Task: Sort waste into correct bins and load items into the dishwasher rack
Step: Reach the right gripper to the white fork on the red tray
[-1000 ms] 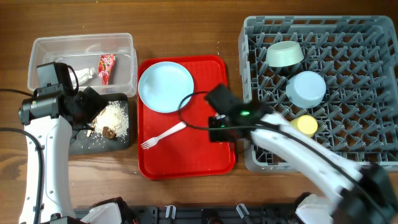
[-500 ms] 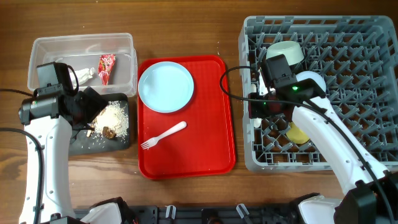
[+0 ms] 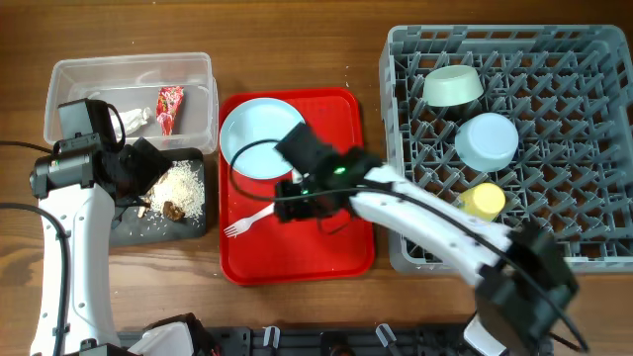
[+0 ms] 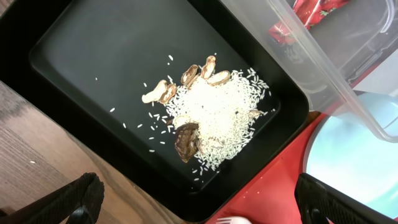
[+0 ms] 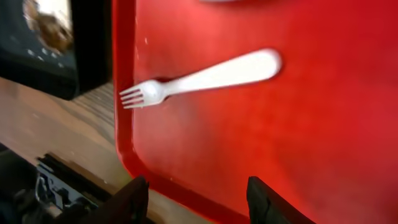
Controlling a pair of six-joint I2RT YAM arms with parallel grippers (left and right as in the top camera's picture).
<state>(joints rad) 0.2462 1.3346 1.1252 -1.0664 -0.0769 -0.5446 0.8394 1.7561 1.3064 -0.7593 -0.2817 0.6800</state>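
Note:
On the red tray (image 3: 341, 252) lie a white fork (image 3: 259, 216) and a light blue plate (image 3: 259, 138). My right gripper (image 3: 287, 188) hovers over the tray just right of the fork (image 5: 205, 78), open and empty (image 5: 199, 202). The grey dishwasher rack (image 3: 593, 247) holds a pale green bowl (image 3: 453, 85), a light blue bowl (image 3: 487, 140) and a yellow cup (image 3: 483, 201). The clear tub (image 3: 59, 89) holds the red wrapper (image 3: 169, 107) and white tissue (image 3: 136, 120). Food scraps (image 4: 211, 118) lie in the black tray (image 4: 93, 68). My left gripper (image 4: 205, 211) hangs open above that tray.
The tub and black tray sit one behind the other left of the red tray, and the rack stands close on its right. Bare wooden table runs along the front edge (image 3: 297, 307). The fork's tines (image 4: 227, 220) show at the bottom of the left wrist view.
My right arm went from the tray's right edge over to the rack, then swung back left to hover by the fork. The left arm has not moved.

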